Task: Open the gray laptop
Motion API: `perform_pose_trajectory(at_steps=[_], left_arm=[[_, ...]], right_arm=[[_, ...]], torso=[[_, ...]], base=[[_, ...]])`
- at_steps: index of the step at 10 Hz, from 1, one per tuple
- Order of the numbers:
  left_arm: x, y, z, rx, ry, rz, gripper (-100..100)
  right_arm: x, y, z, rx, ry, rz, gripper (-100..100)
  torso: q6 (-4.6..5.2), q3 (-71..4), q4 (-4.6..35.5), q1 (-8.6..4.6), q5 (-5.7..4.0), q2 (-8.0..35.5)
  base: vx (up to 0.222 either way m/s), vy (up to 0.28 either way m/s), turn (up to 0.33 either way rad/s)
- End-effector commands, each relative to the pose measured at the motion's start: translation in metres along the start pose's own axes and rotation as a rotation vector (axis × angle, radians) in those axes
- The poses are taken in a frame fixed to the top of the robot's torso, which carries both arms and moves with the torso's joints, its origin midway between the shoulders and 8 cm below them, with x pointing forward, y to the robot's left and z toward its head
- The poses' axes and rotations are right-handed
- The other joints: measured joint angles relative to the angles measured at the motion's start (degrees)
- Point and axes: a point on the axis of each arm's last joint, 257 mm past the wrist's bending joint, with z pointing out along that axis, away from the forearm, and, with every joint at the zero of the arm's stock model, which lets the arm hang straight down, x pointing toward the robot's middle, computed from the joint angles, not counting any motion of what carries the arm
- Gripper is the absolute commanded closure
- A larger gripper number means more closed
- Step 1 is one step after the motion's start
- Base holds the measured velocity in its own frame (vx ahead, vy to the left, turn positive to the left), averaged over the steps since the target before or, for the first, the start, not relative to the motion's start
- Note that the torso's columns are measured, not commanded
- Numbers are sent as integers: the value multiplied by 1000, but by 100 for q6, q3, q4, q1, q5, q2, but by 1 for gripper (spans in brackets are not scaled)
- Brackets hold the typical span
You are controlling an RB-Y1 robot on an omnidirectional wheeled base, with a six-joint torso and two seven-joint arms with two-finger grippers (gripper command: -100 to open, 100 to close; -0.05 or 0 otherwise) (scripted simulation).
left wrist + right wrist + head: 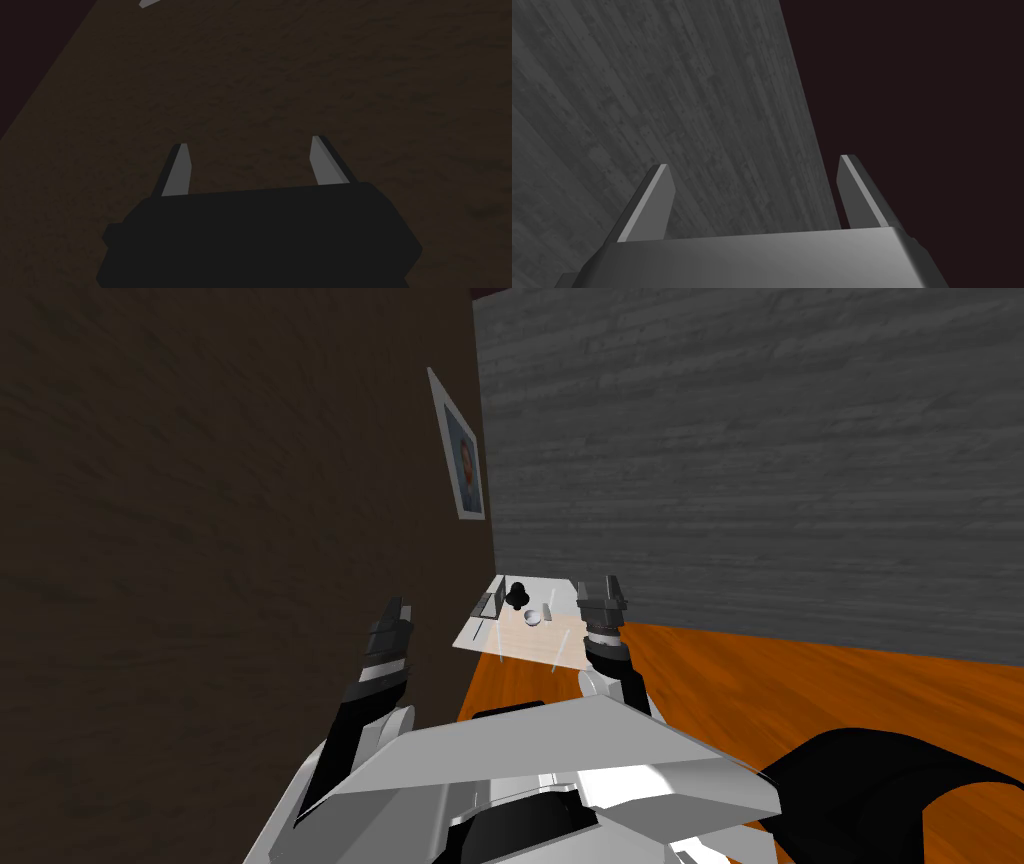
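Left arm: raised in front of the brown wall point(200, 538), well left of the table point(520, 646). Left gripper point(250, 145) open, fingers point(177, 172) spread about a third of the wrist view apart, nothing between them.

Wall: framed portrait point(462, 453) hangs above and to the left of the table.

Table: pale top, standing in the corner where the brown wall meets the grey wall point(750, 468), on an orange wood floor point(800, 688). Well ahead of both grippers.

Laptop point(487, 604): grey, on the table's left edge, the side nearest the brown wall. Too small in the head view to tell how far its lid stands. Neither gripper touches it.

Just right of the laptop: a black object point(518, 592), shape unclear. Near it, toward me, a small white bowl point(533, 618).

Right arm: raised at the table's right side as the head view shows it. Right gripper point(754, 162) open, fingers point(657, 200) parted, holding nothing.
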Motion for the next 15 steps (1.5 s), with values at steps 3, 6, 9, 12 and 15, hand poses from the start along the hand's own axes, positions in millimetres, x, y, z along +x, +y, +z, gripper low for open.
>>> perform_pose_trajectory(at_steps=[3,6,9,12,15], left_arm=[[0,0,0,0,0,0,0],[0,0,0,0,0,0,0],[0,0,0,0,0,0,0],[8,17,9,-13,77,107,-100],[8,41,20,-47,103,212,-100]], right_arm=[[0,0,0,0,0,0,0],[0,0,0,0,0,0,0],[0,0,0,0,0,0,0],[0,0,0,0,0,0,0],[0,0,0,0,0,0,0]], torso=[[0,-2014,1006,0,0,1003],[0,-4536,2268,0,0,2269],[0,-7073,3537,0,0,3539],[1,-8426,4205,-1,0,4207],[-1,-8458,4227,-2,-1,4226]], base=[[0,0,0],[0,0,0],[0,0,0],[4,-12,-106],[9,-24,-153]])
